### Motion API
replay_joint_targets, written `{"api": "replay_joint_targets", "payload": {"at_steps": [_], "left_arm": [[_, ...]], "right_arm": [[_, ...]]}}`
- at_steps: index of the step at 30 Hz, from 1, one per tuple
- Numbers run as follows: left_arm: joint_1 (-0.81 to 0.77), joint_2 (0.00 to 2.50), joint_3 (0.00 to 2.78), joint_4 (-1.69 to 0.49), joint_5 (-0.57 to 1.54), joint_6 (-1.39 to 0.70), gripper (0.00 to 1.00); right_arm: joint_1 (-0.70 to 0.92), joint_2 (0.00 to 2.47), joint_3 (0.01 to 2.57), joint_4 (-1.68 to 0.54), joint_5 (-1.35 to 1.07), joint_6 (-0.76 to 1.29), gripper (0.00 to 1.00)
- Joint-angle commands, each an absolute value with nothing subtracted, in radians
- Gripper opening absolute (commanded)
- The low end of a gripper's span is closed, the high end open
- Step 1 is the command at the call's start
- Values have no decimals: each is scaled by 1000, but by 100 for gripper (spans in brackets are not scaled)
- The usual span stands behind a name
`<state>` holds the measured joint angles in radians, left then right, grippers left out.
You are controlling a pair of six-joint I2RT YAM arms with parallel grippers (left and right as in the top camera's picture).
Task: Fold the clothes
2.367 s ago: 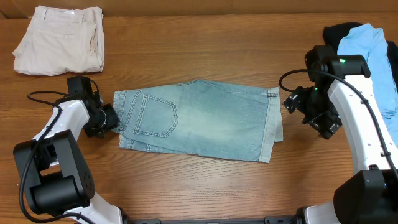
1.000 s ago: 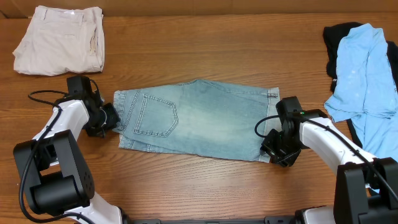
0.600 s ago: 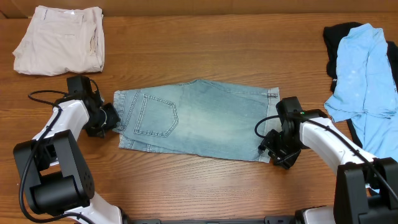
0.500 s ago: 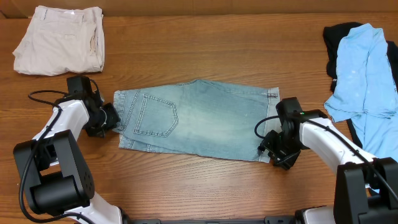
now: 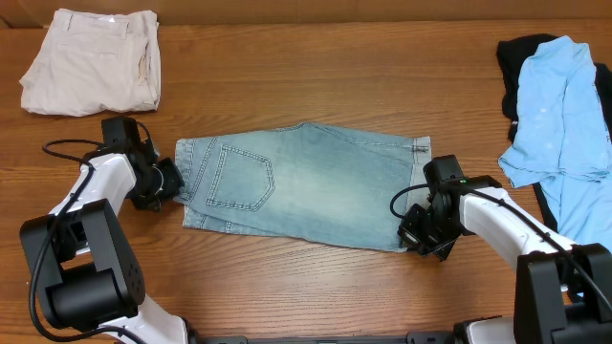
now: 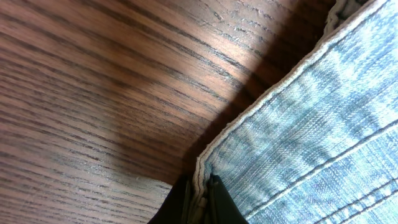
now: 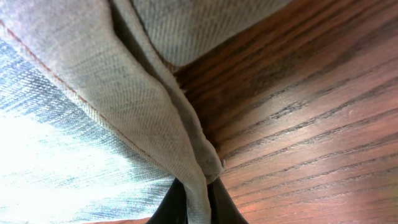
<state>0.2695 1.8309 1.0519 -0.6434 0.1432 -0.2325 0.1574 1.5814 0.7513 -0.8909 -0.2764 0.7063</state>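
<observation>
Shorts: The faded light-blue denim shorts (image 5: 306, 182) are lying flat in the middle of the brown wooden table (image 5: 316, 287), stretching from left to right.
How they look: One stitched back pocket is showing on top near the left end. The cuffed hems are sitting at the right end, and they are paler than the rest. The near right corner is bunching up a little.
Left claw: The left gripper (image 6: 199, 198) is pinching the stitched edge at the left end of the shorts. Its two fingers are closing tight on the cloth.
Right claw: The right gripper (image 7: 193, 198) is squeezing a fold of the cuffed hem at the near right corner, with its fingers closed on it.
Other clothes: Folded beige shorts (image 5: 93, 60) are resting at the far left corner, well apart from the denim. A sky-blue shirt (image 5: 559, 105) is lying over a black garment (image 5: 521, 57) at the far right.
Hard to see: From above, the arm bodies are covering both claw tips. Up close, only the dark finger ends are peeking in at the bottom edge. The shirt and the black garment are running off the right side. The under layers of the denim are hiding below the top one.
</observation>
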Motion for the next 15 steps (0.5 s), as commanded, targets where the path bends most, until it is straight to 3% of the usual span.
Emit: {"api": "replay_joint_targets", "payload": {"at_steps": [1,15], "left_arm": [[262,1916,1026,-657,181,-232,4],[260,1790,1209,-927,185,-199,4]], "right_arm": [[149,1581,773,-925,-171,707,4],[121,1581,1193,-1268,23,606,4]]}}
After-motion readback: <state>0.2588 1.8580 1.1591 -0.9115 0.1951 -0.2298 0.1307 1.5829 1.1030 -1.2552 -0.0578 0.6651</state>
